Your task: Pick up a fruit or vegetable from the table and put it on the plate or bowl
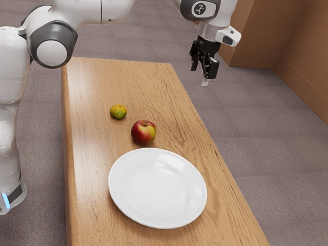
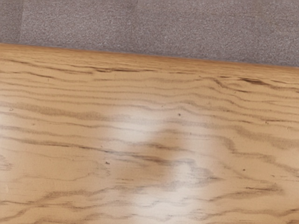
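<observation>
Just beside the white plate (image 1: 157, 187) sits a red, green-tinged apple (image 1: 143, 132)

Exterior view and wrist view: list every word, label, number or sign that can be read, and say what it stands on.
No words or numbers can be read.
A white mark on the arm's dark round cap: too small to read.
No label or print on the apple, the green-orange fruit, the plate or the table.
</observation>
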